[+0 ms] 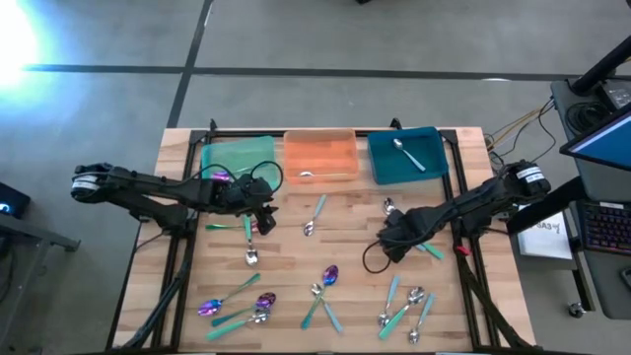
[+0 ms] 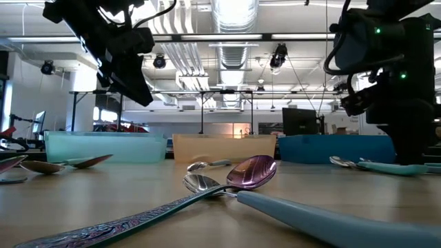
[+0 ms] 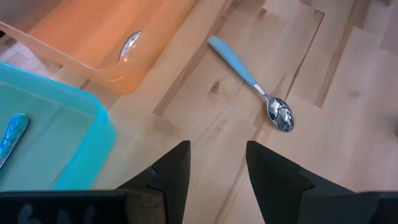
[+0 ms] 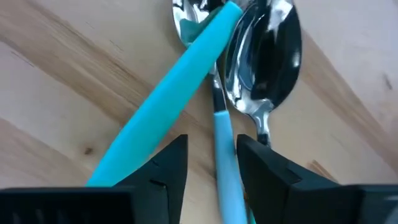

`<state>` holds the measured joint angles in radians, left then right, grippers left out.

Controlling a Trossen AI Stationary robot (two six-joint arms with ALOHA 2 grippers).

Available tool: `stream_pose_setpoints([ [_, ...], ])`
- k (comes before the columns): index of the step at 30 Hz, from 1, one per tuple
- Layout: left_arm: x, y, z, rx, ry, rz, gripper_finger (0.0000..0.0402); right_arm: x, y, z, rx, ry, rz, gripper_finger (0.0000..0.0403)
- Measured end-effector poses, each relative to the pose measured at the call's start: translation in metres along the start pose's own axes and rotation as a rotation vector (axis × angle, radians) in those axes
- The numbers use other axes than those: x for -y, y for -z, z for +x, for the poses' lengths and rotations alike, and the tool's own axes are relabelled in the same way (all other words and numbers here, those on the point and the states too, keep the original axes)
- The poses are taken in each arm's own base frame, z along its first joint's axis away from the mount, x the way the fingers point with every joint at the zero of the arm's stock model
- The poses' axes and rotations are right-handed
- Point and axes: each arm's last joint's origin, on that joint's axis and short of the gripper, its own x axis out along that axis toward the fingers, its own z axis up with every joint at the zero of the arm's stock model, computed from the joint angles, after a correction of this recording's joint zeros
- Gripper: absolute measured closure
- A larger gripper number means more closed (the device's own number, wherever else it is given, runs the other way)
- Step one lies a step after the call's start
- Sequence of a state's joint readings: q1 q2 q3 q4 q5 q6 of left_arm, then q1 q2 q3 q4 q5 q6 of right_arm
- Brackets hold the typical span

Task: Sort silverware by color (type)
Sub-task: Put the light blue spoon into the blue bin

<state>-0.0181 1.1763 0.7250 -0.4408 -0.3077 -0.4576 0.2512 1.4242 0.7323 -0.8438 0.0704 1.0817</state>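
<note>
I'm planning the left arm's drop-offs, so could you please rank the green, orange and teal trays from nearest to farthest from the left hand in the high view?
1. Green tray: right beside the left hand, at the table's far left.
2. Orange tray: the middle one, next along the far edge.
3. Teal tray: farthest, on the right arm's side.

We see left gripper (image 1: 264, 209) raised mid-left with fingers (image 3: 171, 171) apart, right gripper (image 1: 391, 240) low mid-right, fingers (image 4: 168, 163) narrowly parted, both arms reaching inward.
</note>
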Motion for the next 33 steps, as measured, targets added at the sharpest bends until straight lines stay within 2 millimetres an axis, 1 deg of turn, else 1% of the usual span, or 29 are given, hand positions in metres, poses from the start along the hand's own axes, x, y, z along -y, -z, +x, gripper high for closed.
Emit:
stream_pose_setpoints([
  [6, 0.0, 0.0, 0.0, 0.0, 0.0, 0.003, 0.026, 0.003, 0.002, 0.008, 0.006, -0.01, 0.001, 0.0293],
  [10, 0.0, 0.0, 0.0, 0.0, 0.0, 0.003, 0.026, 0.004, 0.003, 0.008, 0.004, -0.008, 0.0, 0.0307],
  [12, 0.0, 0.0, 0.0, 0.0, 0.0, 0.003, 0.026, 0.003, 0.002, 0.008, 0.002, -0.01, 0.0, 0.0322],
  [17, 0.0, 0.0, 0.0, 0.0, 0.0, 0.003, 0.026, 0.002, 0.002, 0.005, 0.003, -0.022, 0.001, 0.0377],
  [18, 0.0, 0.0, 0.0, 0.0, 0.0, 0.003, 0.026, 0.002, 0.002, 0.005, 0.004, -0.024, 0.002, 0.0381],
  [23, 0.0, 0.0, 0.0, 0.0, -0.001, 0.004, 0.026, 0.002, 0.001, -0.003, -0.013, 0.007, -0.001, 0.0381],
  [29, 0.0, 0.0, 0.0, 0.001, -0.002, 0.004, 0.026, 0.008, 0.002, -0.018, -0.055, 0.123, 0.016, 0.0382],
  [33, -0.001, 0.0, 0.0, 0.011, -0.023, 0.006, 0.026, 0.006, 0.001, -0.029, -0.065, 0.145, 0.014, 0.0383],
])
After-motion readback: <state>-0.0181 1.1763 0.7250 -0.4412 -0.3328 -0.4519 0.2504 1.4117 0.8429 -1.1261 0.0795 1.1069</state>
